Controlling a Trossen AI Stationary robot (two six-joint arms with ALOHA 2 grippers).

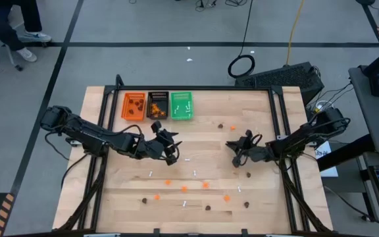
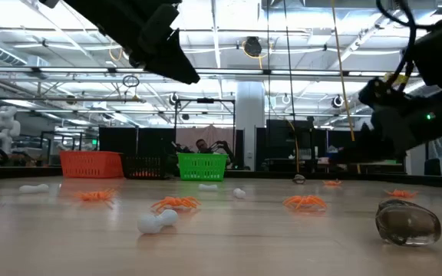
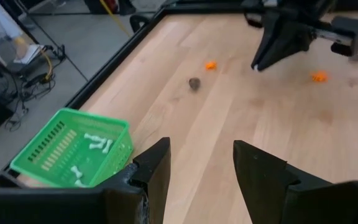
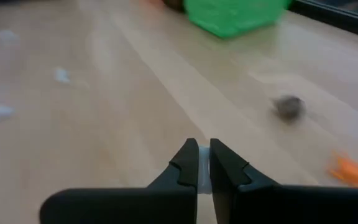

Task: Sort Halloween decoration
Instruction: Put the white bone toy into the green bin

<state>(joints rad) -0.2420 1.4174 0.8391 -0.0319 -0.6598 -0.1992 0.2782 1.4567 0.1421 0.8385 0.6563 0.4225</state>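
Note:
The Halloween decoration lies scattered on the wooden table (image 1: 262, 112): orange blobs (image 1: 205, 185), dark blobs (image 1: 248, 174) and thin white sticks (image 1: 195, 173). At the far left edge stand an orange tray (image 1: 134, 105), a black tray (image 1: 157, 105) and a green tray (image 3: 73, 152) with white sticks in it. My left gripper (image 3: 201, 168) hovers open near the green tray with nothing between its fingers. My right gripper (image 4: 203, 163) is right of the table's middle (image 1: 235, 158), shut on a thin white piece. My right gripper pinches a thin white piece (image 4: 202, 167) between its two fingertips; only a narrow sliver shows in the slit between them. The fingers slant down toward the table's left. The fingers hide the rest of the piece.
A dark blob (image 4: 289, 107) and an orange blob (image 4: 348, 169) lie on the wood ahead of my right gripper. Several trinkets cluster toward the near edge (image 1: 183, 188). A black frame (image 1: 283, 125) runs along the table's sides.

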